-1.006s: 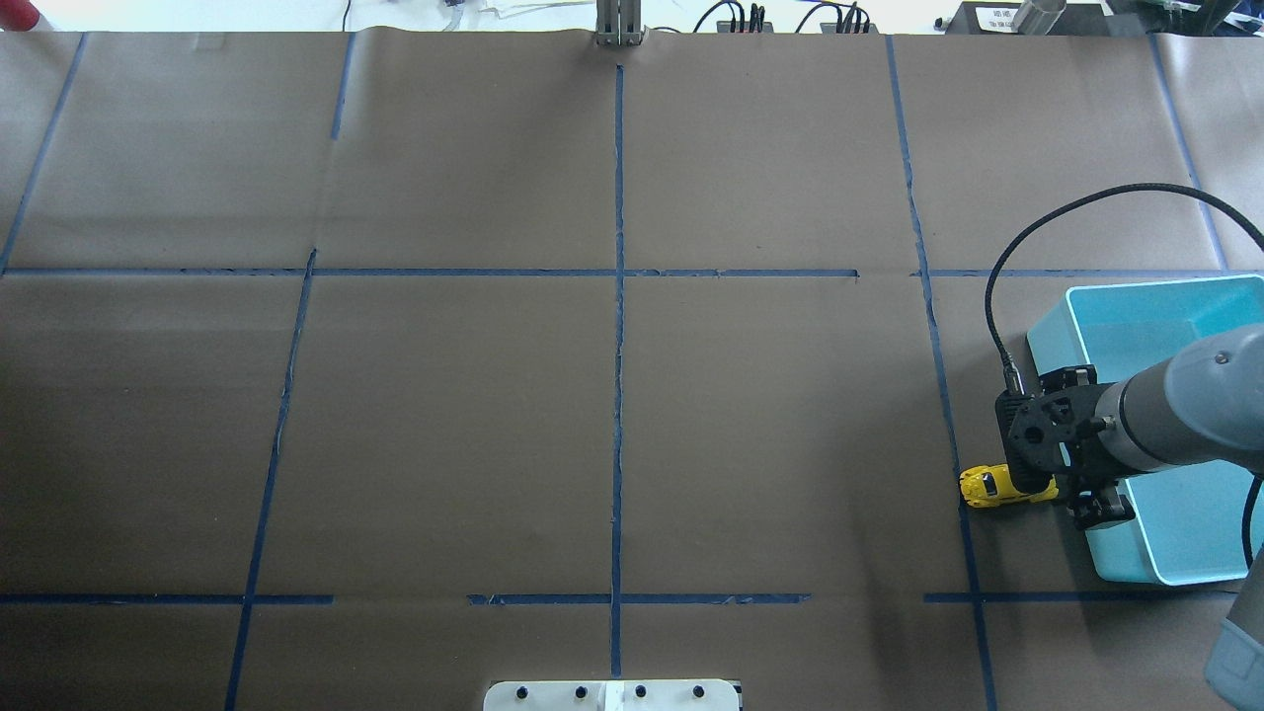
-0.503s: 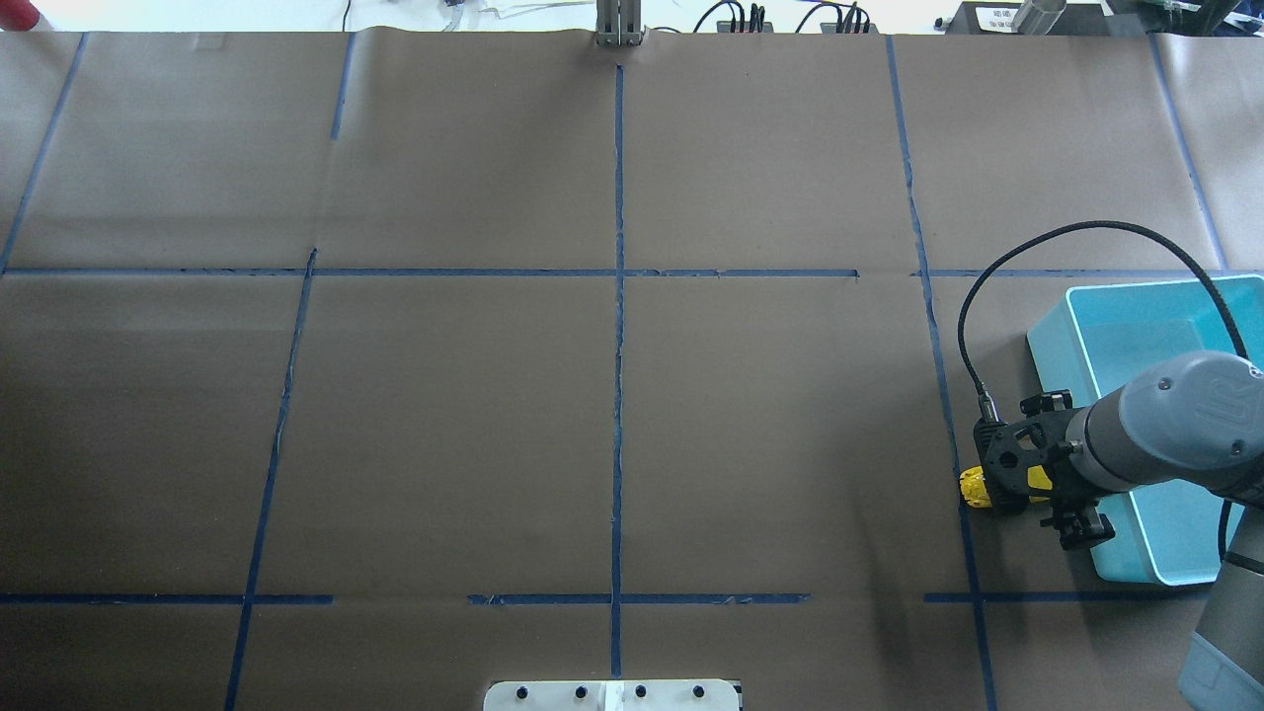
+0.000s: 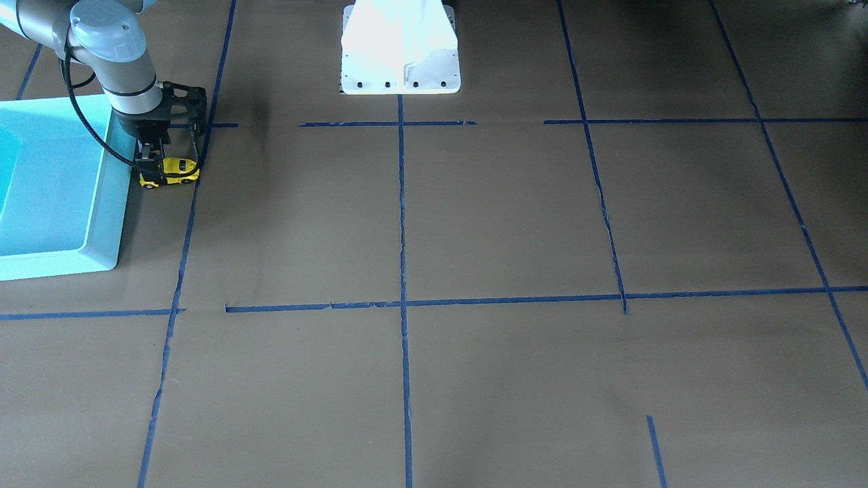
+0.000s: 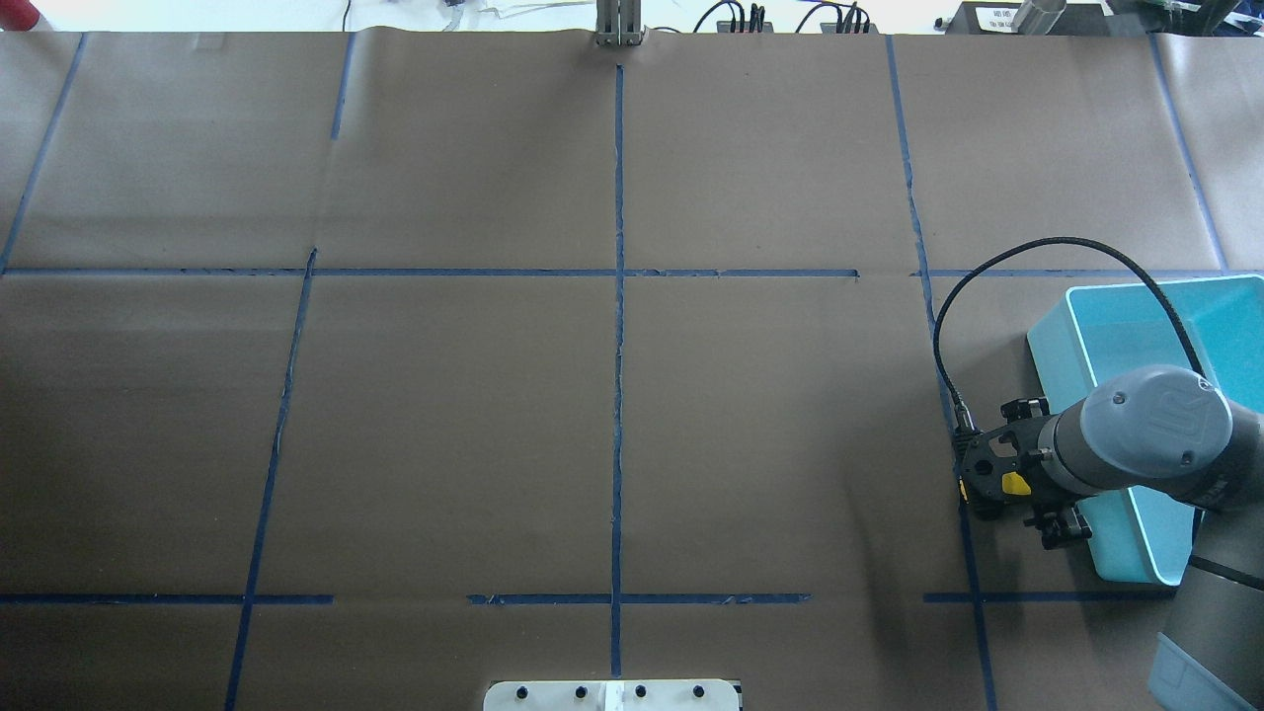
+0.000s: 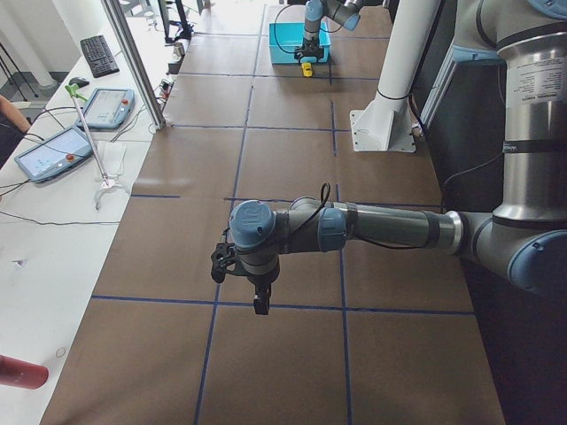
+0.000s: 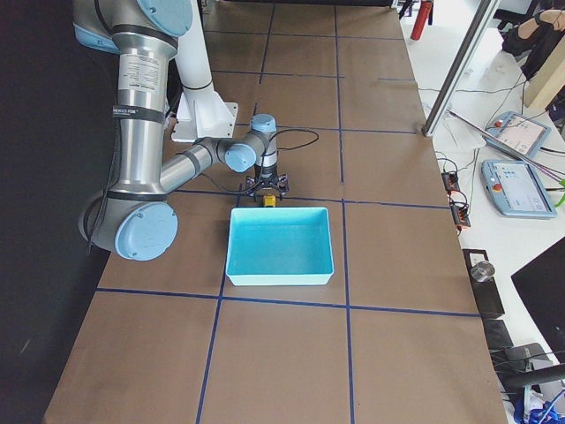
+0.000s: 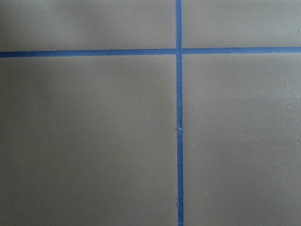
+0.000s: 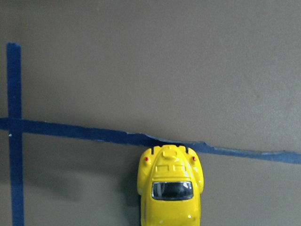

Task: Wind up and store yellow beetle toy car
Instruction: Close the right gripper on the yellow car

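Note:
The yellow beetle toy car [image 3: 173, 171] stands on the brown table cover right beside the near wall of the turquoise bin [image 3: 102, 224]. My right gripper [image 3: 152, 163] hangs almost straight down over the car's bin-side end, low, and looks open with nothing lifted. In the overhead view my wrist hides most of the car [image 4: 1014, 483]. The right wrist view shows the car [image 8: 170, 188] at the bottom edge, touching a blue tape line. My left gripper [image 5: 257, 297] hovers over bare table far from the car. I cannot tell whether it is open or shut.
The bin [image 4: 1062, 346] is empty where it shows. The robot's white base [image 3: 400, 61] stands at the table's edge in the middle. A metal pole [image 5: 133, 62] and operator tablets [image 5: 53, 150] stand beside the table's far side.
My right arm has come down lower over the car, now covering most of it from above. The car has stayed in place.

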Robot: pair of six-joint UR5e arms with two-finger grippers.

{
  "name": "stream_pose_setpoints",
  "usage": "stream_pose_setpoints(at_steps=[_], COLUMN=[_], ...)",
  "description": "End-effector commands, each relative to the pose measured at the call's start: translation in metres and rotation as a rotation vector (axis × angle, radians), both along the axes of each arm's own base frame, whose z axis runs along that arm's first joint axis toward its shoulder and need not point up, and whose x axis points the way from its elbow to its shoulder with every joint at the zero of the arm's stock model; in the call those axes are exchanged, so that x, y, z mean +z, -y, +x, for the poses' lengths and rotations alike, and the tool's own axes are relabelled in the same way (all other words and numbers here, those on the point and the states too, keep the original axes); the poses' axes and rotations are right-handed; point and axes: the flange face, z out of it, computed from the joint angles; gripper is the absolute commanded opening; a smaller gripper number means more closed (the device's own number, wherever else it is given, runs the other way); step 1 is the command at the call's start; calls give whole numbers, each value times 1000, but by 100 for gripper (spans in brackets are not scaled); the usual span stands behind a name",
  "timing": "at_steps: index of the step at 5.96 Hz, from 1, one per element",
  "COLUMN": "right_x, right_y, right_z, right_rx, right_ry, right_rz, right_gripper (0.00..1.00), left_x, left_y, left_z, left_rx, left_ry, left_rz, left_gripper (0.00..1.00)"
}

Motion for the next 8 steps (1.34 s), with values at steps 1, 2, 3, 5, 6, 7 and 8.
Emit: stream_pose_setpoints(at_steps=[1,2,3,5,6,7,8], right_x=[12,11,9,13,10,2,-25], right_y=[-4,-3,-2,-5,4,15,23], right_z=[-10,-12,-9,-12,-6,8,30], right_rx=[-14,-14,3,-33,-52,-35,-16], right_ry=[-23,-19,-16,-24,-19,-3,12], right_rz=[1,2,-3,2,22,29,-25], right_gripper=[99,91,59,15,3,0,0], left_x=[1,1,1,1,1,1,1], left_y=[-1,-1,-1,-1,-1,-1,-1], left_z=[0,0,0,-1,-1,-1,-1], left_rx=[0,0,0,-1,-1,-1,-1], left_ry=[0,1,0,1,1,1,1], left_rz=[-2,-2,-2,-2,-2,-2,-2], left_gripper=[100,100,100,100,100,100,100])
